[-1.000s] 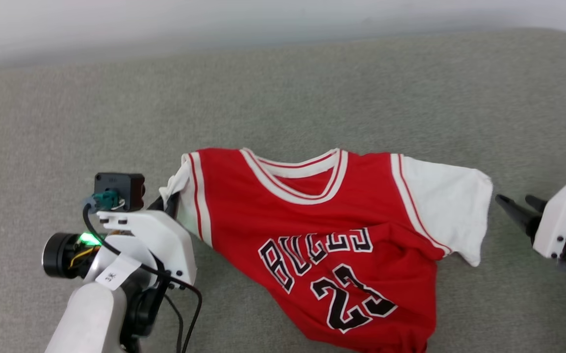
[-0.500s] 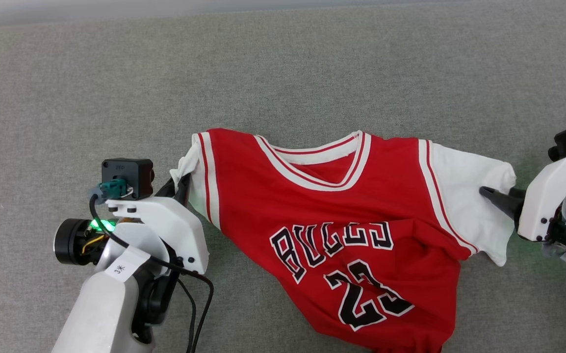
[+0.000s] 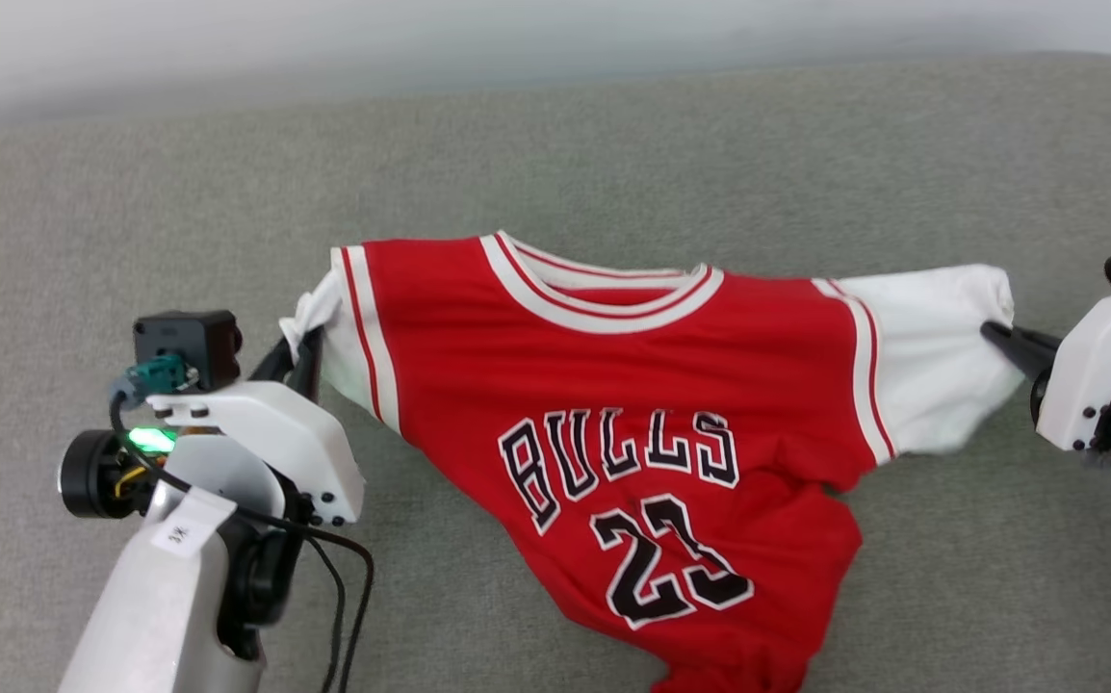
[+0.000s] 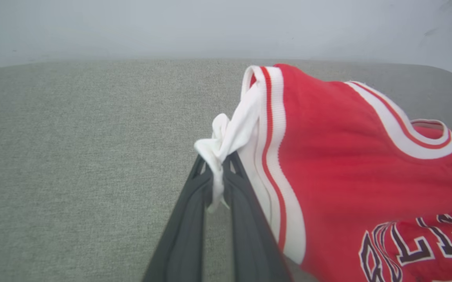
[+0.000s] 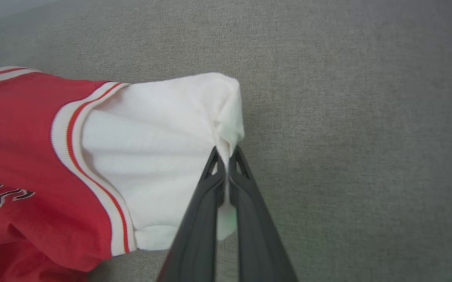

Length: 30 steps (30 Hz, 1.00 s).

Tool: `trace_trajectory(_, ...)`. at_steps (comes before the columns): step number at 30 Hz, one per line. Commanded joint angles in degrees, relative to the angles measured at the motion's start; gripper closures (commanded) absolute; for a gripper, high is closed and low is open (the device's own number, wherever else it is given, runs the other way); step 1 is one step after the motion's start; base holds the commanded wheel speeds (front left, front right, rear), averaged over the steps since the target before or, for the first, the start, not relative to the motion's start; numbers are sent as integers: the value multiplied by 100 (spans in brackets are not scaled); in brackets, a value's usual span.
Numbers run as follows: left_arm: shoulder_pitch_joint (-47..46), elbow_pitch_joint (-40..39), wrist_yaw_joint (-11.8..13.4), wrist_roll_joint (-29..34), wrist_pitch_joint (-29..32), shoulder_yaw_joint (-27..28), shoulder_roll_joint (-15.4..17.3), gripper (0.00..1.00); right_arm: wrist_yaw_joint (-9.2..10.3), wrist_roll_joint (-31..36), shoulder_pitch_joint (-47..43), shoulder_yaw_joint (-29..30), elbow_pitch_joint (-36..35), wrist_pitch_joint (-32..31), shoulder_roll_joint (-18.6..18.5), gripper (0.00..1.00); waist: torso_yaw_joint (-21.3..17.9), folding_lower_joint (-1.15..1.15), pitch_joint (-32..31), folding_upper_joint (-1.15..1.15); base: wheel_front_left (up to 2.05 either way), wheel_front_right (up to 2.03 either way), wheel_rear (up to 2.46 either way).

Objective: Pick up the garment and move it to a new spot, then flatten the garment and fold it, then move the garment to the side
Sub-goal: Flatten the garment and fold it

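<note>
You are holding the garment strung between the left tool and the right tool, each clenched on a sleeve tip, so its long axis is running tool to tool while its hem is resting on the bench.

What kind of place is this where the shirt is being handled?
Probably an indoor robot test space: a wide grey-green fabric-covered surface, a plain pale wall behind it, and a red jersey-style T-shirt with white sleeves.
</note>
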State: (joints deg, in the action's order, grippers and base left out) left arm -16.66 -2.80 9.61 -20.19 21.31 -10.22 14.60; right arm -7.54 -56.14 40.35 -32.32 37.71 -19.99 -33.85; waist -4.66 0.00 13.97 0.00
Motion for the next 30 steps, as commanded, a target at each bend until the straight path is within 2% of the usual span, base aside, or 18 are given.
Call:
trace_trajectory(1,-125,52,-5,-11,-87,72,43,100,10,48,88,-5,7,99,-56,100,-130,0,-174,0,0,0,0)
trace_trajectory(8,-944,589,-243,-135,-321,290,262,100,11,399,597,150,46,523,-14,100,-397,0,-341,0,0,0,0)
trace_trajectory(16,-2578,1506,-444,120,-701,300,511,100,13,873,1614,500,337,903,79,100,-560,0,-160,0,0,0,0)
trace_trajectory(30,-5824,2969,-269,924,-1345,106,880,100,34,1673,3991,1031,944,1991,130,100,-526,0,906,0,0,0,0)
